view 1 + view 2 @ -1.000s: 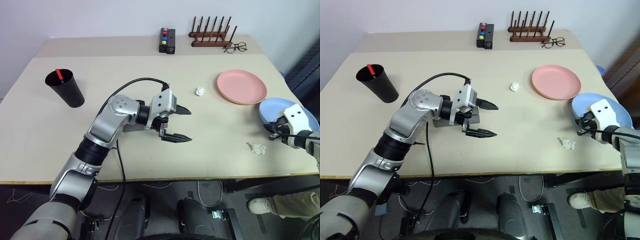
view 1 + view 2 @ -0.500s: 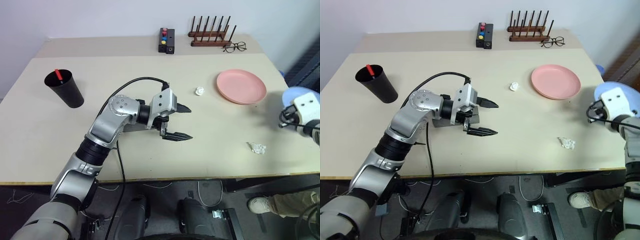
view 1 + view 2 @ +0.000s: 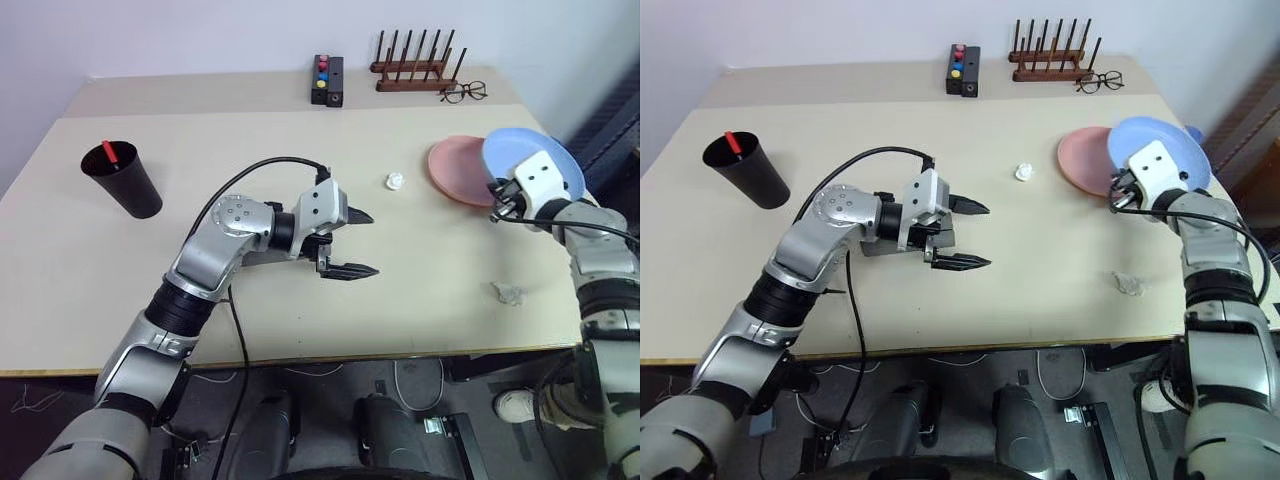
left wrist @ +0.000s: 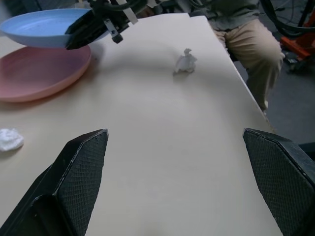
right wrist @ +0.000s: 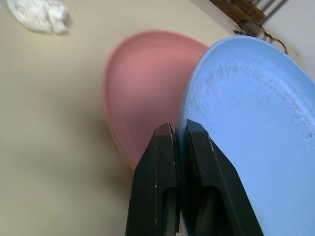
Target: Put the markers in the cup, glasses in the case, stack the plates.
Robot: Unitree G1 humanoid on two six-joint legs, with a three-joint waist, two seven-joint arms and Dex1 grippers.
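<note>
The right gripper point(image 5: 179, 129) has its fingers point(image 5: 157, 167) pinched on the near rim of the light blue plate point(image 3: 532, 160), holding it raised off the bench point(image 3: 430, 270) and partly over the salmon pink plate point(image 3: 455, 172), which lies flat on the bench just beyond and to the left of those fingers. In the left wrist view the blue plate hangs above the pink one, its edge overlapping it with a gap between them.

The left gripper point(image 3: 355, 243) hovers over the middle of the bench with its fingers point(image 4: 78, 177) spread wide and nothing between them, pointing toward the right gripper. A small white crumpled scrap point(image 3: 396, 181) lies between the left fingers and the pink plate; a second scrap point(image 3: 508, 292) lies near the bench's front edge, below the right fingers.

The black cup point(image 3: 122, 178) stands well apart to the left of the left fingers, the red-capped marker point(image 3: 110, 152) upright inside it. Along the bench's far edge, well beyond both sets of fingers, stand a small black box with coloured buttons point(image 3: 328, 80), a wooden peg rack point(image 3: 413, 68) and wire-framed eyeglasses point(image 3: 461, 92). A person's trouser leg point(image 4: 251, 46) shows beside the bench.
</note>
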